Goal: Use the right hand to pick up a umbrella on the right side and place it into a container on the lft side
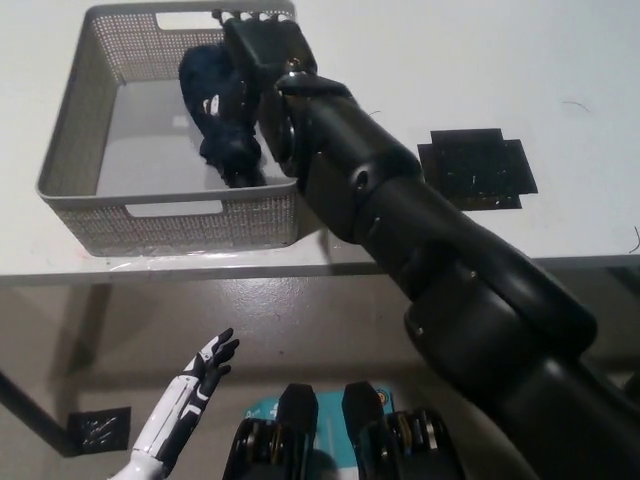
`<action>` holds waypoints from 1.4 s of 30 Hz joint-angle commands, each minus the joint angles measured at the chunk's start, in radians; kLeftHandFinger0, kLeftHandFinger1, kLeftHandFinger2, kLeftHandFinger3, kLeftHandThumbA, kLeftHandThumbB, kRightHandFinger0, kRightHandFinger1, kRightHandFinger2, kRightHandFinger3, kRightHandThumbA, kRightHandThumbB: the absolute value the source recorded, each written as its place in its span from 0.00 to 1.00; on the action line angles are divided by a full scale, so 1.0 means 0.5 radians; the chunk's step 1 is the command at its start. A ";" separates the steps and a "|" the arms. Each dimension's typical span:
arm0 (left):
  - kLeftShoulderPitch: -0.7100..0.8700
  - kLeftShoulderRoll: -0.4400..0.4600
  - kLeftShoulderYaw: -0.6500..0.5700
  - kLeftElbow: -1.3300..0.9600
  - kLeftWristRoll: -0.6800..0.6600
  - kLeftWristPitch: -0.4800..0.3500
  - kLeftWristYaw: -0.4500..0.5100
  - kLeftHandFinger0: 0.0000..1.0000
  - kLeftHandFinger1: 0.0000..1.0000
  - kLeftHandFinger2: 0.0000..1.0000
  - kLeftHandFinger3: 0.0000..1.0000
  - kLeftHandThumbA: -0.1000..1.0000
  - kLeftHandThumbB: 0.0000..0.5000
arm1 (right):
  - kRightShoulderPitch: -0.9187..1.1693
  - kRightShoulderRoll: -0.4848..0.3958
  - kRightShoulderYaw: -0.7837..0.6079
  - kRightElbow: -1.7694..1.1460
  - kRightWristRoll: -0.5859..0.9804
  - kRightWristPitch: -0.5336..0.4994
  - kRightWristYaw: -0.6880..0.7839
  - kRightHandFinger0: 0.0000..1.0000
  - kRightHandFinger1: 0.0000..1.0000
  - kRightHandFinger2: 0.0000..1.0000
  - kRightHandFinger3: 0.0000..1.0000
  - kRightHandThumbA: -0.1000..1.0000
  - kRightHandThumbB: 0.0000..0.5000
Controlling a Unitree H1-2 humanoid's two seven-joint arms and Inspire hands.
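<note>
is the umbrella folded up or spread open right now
Folded. The umbrella shows as a compact dark blue bundle inside the container, beside the right hand, with no canopy spread.

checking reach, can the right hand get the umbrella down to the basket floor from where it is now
Yes: the dark blue umbrella is already down inside the open-topped mesh basket. The floor beside it looks bare.
</note>
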 commanded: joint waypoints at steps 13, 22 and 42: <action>0.048 0.095 0.051 -0.103 -0.064 -0.029 -0.051 1.00 1.00 1.00 1.00 1.00 0.60 | 1.203 -0.397 -1.094 -2.738 1.270 -0.056 0.321 1.00 1.00 1.00 1.00 0.99 0.75; 0.065 0.077 0.037 -0.058 0.000 -0.037 -0.020 1.00 1.00 1.00 1.00 1.00 0.60 | 2.388 -0.532 -0.977 -3.549 1.606 -0.352 0.344 1.00 1.00 1.00 1.00 1.00 0.75; 0.048 0.065 0.032 0.053 0.050 -0.099 0.014 1.00 1.00 1.00 1.00 1.00 0.45 | 3.327 -0.399 -0.768 -2.754 1.489 -1.115 0.357 1.00 1.00 1.00 1.00 1.00 0.61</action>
